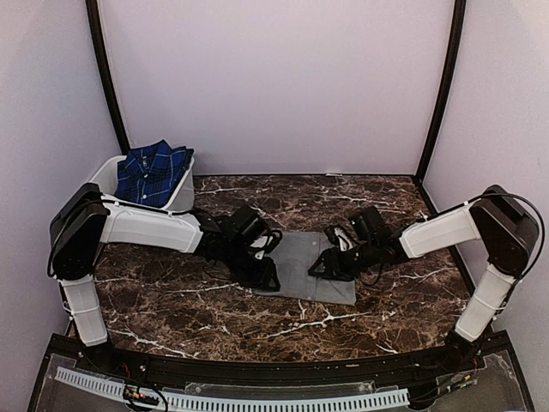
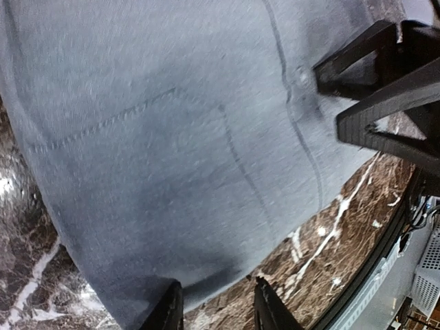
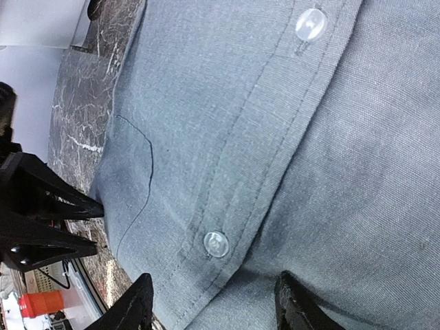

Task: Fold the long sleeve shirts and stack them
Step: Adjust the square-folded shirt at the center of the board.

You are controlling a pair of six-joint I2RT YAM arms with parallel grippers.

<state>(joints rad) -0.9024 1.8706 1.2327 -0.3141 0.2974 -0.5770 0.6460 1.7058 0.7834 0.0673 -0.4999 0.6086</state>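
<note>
A plain grey long sleeve shirt (image 1: 307,268) lies folded flat in the middle of the marble table. Its chest pocket and placket fill the left wrist view (image 2: 172,137), and its pale buttons (image 3: 216,243) show in the right wrist view. My left gripper (image 1: 268,276) hovers low over the shirt's left edge; it is partly open (image 2: 216,311), with the hem and bare table between its fingers. My right gripper (image 1: 319,268) stands open (image 3: 213,309) over the button placket, on the shirt's right half. The navy-and-blue plaid shirt (image 1: 154,172) lies folded in the tub.
The white plastic tub (image 1: 182,196) sits at the back left corner, close behind the left arm's forearm. Purple walls close in the back and both sides. Dark marble table (image 1: 171,300) surrounds the shirt; a black rail runs along the near edge.
</note>
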